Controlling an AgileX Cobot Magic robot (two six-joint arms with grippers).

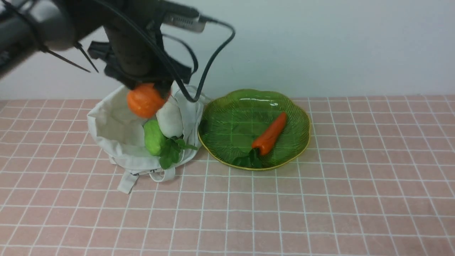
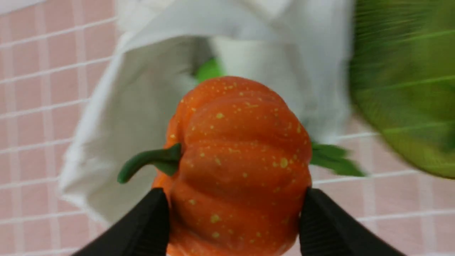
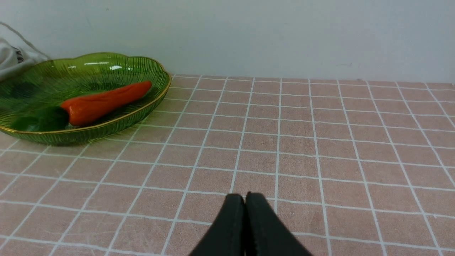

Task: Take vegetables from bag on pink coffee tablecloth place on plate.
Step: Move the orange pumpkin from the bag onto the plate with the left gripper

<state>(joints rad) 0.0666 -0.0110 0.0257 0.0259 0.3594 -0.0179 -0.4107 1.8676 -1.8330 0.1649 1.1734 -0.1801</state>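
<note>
My left gripper is shut on the ribbed orange pumpkin, holding it in the air above the open off-white bag. In the left wrist view both black fingers press the sides of the pumpkin, whose dark green stem points sideways. Inside the bag lie a white radish with green leaves and a light-green lumpy vegetable. The green plate stands right of the bag and holds an orange carrot. My right gripper is shut and empty, low over the pink coffee tablecloth.
A pale wall runs along the back edge of the cloth. The bag's strap handles trail toward the front. A black cable loops from the left arm above the bag. The plate sits far from the right gripper.
</note>
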